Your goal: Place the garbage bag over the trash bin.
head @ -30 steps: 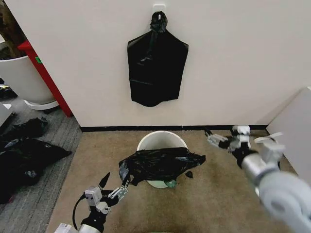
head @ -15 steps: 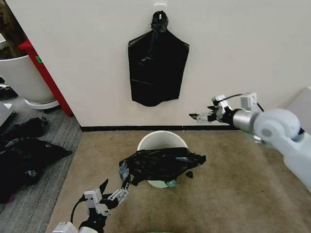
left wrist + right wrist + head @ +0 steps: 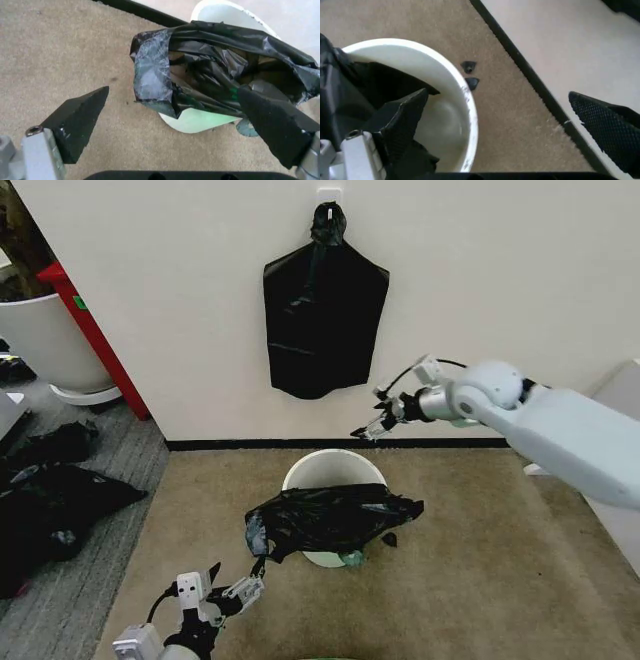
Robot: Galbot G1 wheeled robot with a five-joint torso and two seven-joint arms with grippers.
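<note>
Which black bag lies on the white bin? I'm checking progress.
The garbage bag draped across the trash bin; the bunch of black bags hangs on the wall, others lie on grey carpet.

Even, diffuse indoor light, bright overall, no hard source visible. Wall (image 3: pixel 500 300) near-white but not clipped. Shadows are soft: faint one under the garbage bag (image 3: pixel 330 520) at 6 o'clock of the trash bin (image 3: pixel 333 469), another soft patch on the carpet (image 3: pixel 60 56) by the bin base in the left wrist view. Glossy plastic throws pale sheen, strongest on the bag's fold (image 3: pixel 152 71). Head view sharp at centre; right arm (image 3: pixel 560 430) slightly soft. Wrist views: near fingertips (image 3: pixel 80 120) and (image 3: pixel 610 127) out of focus, bin rim (image 3: pixel 465 97) crisp, mild stretch at frame edges.
</note>
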